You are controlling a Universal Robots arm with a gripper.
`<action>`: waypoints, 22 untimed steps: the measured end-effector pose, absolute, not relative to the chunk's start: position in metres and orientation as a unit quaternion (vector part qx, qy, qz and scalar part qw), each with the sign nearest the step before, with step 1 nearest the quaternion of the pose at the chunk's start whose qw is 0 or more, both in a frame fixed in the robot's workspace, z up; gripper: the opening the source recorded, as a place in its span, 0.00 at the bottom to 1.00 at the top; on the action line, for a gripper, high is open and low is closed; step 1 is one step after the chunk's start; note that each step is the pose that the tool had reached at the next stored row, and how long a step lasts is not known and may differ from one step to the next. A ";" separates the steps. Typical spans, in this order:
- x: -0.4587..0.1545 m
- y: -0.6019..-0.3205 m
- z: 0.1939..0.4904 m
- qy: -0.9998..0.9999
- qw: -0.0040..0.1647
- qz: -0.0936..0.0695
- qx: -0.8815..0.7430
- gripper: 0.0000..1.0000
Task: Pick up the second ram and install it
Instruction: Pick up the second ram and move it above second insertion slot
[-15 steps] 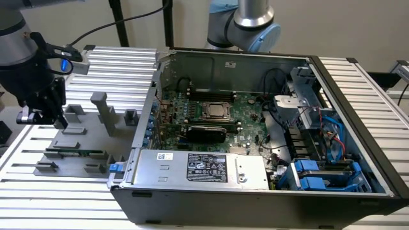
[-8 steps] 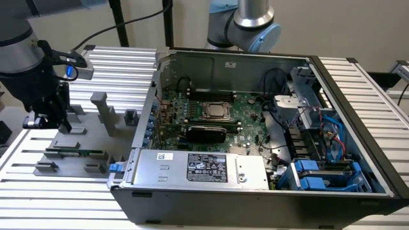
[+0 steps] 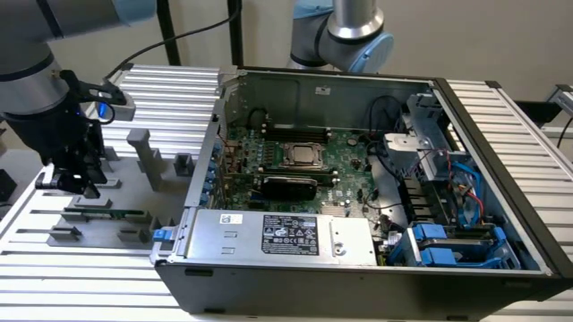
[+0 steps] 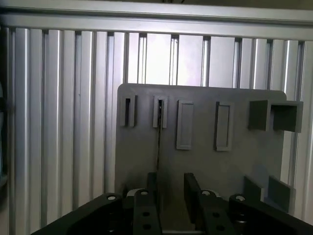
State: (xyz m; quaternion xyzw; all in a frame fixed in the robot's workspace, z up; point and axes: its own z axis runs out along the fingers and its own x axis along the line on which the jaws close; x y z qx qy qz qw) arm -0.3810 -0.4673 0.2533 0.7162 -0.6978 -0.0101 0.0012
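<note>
Green second ram [image 3: 106, 215] sits edge-up in the grey fixture plate [image 4: 210, 166]; my end effector [image 3: 79, 188] hovers just above that plate, fingers parted, gripping nothing.

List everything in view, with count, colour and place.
second ram: one, green, set on edge in the fixture plate, close to the gripper
fixture plate: one, grey, with slots and blocks, on the table at the exterior view's left
computer case: one, black, open, in the middle of the table
motherboard: one, green, inside the case
power supply: one, silver with a label, along the case's near side
drive brackets: blue, in the case's near corner at the exterior view's right, count unclear
table: one, silver, slatted
robot arm: grey, at the exterior view's left
gripper: one, black, open, above the fixture plate
</note>
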 end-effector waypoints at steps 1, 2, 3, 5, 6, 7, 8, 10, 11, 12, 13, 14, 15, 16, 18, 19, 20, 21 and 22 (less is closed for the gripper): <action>-0.381 -0.468 0.251 -0.698 0.001 -0.010 0.716 0.36; -0.380 -0.469 0.250 -0.698 0.001 -0.010 0.716 0.36; -0.380 -0.471 0.248 -0.698 0.001 -0.010 0.716 0.36; -0.379 -0.473 0.244 -0.697 0.001 -0.010 0.717 0.36; -0.378 -0.474 0.242 -0.697 0.001 -0.010 0.717 0.36; -0.378 -0.474 0.240 -0.697 0.001 -0.010 0.717 0.36; -0.378 -0.474 0.239 -0.697 0.001 -0.010 0.717 0.36; -0.377 -0.475 0.235 -0.697 0.001 -0.010 0.717 0.36; -0.377 -0.475 0.233 -0.697 0.001 -0.010 0.717 0.36; -0.377 -0.475 0.231 -0.696 0.001 -0.010 0.718 0.36; -0.377 -0.475 0.230 -0.696 0.001 -0.010 0.718 0.36; -0.377 -0.475 0.228 -0.696 0.001 -0.010 0.718 0.36; -0.377 -0.475 0.226 -0.696 0.001 -0.010 0.718 0.36; -0.377 -0.475 0.224 -0.695 0.001 -0.010 0.718 0.36; -0.377 -0.475 0.221 -0.695 0.001 -0.010 0.719 0.36; -0.377 -0.475 0.219 -0.695 0.001 -0.010 0.719 0.36; -0.377 -0.475 0.217 -0.695 0.001 -0.010 0.719 0.36; -0.377 -0.475 0.215 -0.694 0.001 -0.010 0.719 0.36; -0.377 -0.475 0.213 -0.694 0.001 -0.010 0.720 0.36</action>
